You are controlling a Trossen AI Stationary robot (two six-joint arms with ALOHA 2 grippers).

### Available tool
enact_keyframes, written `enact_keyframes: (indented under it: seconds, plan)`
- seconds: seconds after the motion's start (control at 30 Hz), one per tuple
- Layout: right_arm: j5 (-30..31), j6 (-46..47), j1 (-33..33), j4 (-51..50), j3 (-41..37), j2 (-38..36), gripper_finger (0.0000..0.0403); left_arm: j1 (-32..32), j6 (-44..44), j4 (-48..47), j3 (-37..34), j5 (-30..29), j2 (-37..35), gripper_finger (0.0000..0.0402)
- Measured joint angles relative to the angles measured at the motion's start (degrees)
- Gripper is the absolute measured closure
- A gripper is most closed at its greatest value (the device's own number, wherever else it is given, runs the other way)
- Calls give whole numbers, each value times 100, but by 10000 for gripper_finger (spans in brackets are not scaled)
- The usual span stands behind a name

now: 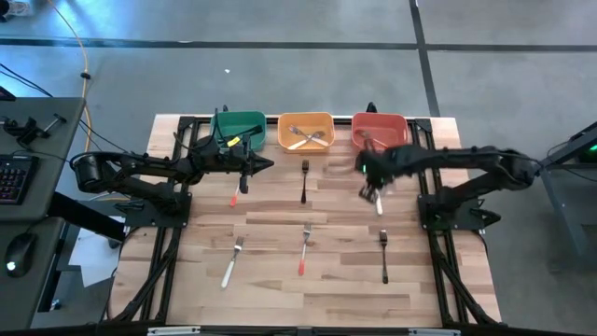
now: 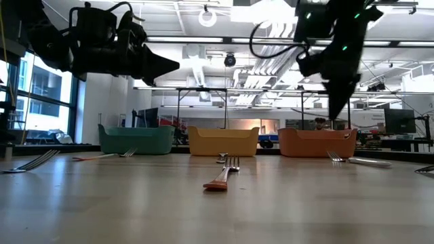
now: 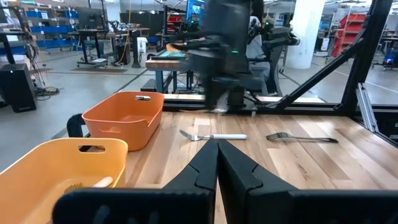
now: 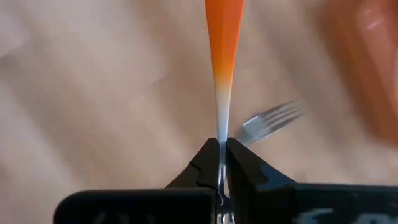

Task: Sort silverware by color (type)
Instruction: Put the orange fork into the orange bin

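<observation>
The right claw (image 4: 222, 155) is closed on a red-handled utensil (image 4: 224, 43), held above the surface (image 1: 280, 280) just in front of the red bin (image 1: 379, 129), over a white-handled fork (image 1: 378, 201). The left claw (image 1: 269, 164), fingers together and holding nothing, hovers near the green bin (image 1: 239, 130)

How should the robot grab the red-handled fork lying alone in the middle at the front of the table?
Pinch its slim handle mid-length, coming straight down. The fork lies flat on the table with bare wood on both sides, so fingers fit astride it.
</observation>
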Motion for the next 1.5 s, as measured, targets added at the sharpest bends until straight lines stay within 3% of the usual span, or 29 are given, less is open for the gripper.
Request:
enact_keyframes:
  seconds: [0.17, 0.37, 0.57, 1.03, 1.5]
  plan:
    - [-12, -1288, -1434, 395, 185, 10, 403, 0, 48, -2, 0, -40, 0, 401]
    - [-194, -2548, -2364, 825, 683, 199, 403, 0, 46, -6, 0, -372, 0, 401]
    - [-262, -3219, -2685, 833, 1073, 567, 403, 13, 63, -42, 0, -441, 0, 401]
    - [56, -4971, -3170, 1270, 1088, 1474, 403, 270, -50, -54, 0, -455, 0, 401]
    - [342, -4574, -3623, 1248, 1088, 2220, 402, 286, -201, -55, 0, -457, 0, 401]
